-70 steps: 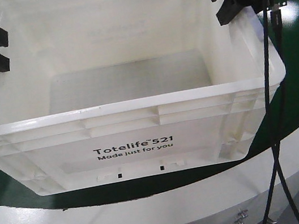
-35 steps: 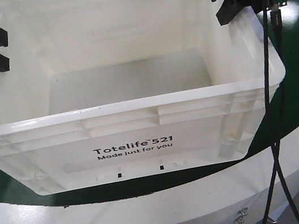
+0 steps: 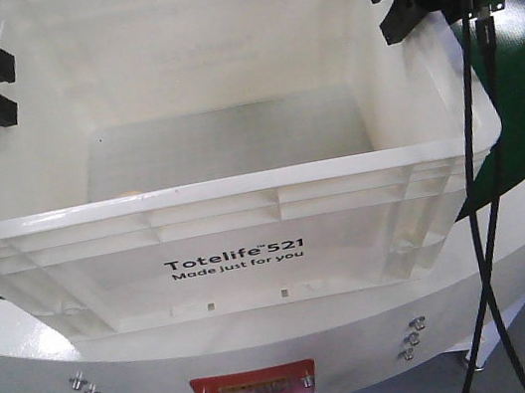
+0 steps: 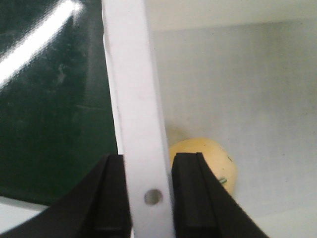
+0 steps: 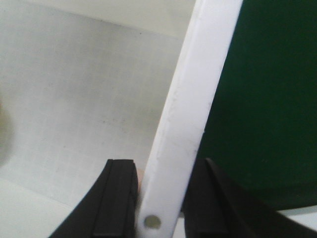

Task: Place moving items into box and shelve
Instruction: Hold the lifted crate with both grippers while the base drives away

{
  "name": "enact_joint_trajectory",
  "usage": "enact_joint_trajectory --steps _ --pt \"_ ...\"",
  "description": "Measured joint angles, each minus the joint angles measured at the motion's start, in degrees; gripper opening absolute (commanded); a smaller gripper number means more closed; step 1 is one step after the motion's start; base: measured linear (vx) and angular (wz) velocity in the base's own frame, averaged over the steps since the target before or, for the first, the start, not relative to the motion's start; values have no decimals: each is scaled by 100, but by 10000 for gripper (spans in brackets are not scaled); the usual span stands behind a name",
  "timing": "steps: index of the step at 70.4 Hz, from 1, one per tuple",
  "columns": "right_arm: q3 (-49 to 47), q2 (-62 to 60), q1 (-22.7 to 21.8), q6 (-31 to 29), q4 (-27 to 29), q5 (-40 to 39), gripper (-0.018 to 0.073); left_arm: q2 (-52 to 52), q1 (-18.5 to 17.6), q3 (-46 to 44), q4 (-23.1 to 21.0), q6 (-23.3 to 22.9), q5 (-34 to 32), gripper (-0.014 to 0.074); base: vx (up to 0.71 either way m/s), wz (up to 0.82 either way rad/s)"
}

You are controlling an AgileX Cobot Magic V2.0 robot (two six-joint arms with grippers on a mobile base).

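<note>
Two grippers have the box [image 3: 351,242] by its side walls. Your left gripper [image 4: 148,198] is closed tight on the left rim, one finger inside and one outside. Your right gripper [image 5: 159,198] pinches the right rim the same way. A cream ball [image 4: 204,161] with a small green mark lies on the box floor, just inside the left wall and near the left gripper's inner finger. A black cable [image 3: 480,170] hangs past the box's right front corner.
</note>
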Motion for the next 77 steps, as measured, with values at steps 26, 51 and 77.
enact_joint_trajectory --steps 26,51,77 --pt "0 0 0 0 0 0 -12 5 0 0 0 0 0 -17 -17 17" --pt "0 0 0 0 0 0 -12 5 0 0 0 0 0 -17 -11 24" --pt "0 0 0 0 0 0 -12 5 0 0 0 0 0 -17 -8 28"
